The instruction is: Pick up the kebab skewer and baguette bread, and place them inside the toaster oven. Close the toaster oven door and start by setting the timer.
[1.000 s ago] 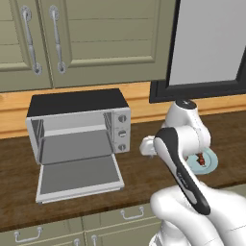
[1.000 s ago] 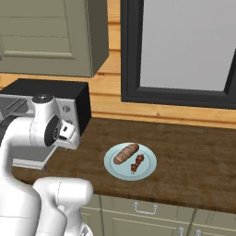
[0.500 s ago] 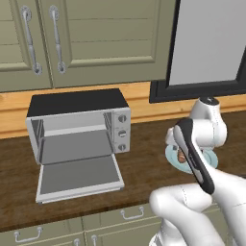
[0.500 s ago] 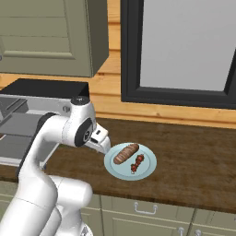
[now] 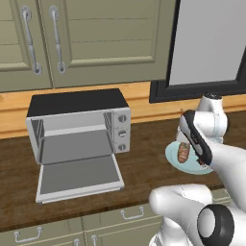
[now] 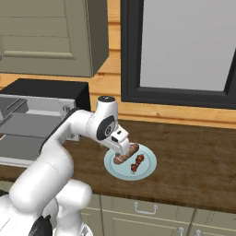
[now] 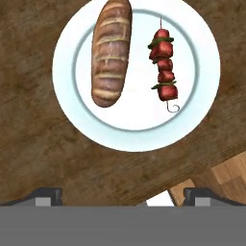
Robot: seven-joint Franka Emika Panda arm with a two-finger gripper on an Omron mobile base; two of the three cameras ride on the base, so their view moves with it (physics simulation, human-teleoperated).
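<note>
hand [image 7: 122, 196] – fingers spread apart, above plate [image 7: 72, 120] | baguette bread [image 7: 111, 53] beside kebab skewer [image 7: 163, 69], apart | toaster oven [image 5: 79, 127] door [image 5: 79, 178] down – wooden surface [image 6: 193, 161] between

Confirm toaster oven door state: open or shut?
Open. The toaster oven door is folded down flat in front of the toaster oven, exposing its empty grey interior.
</note>
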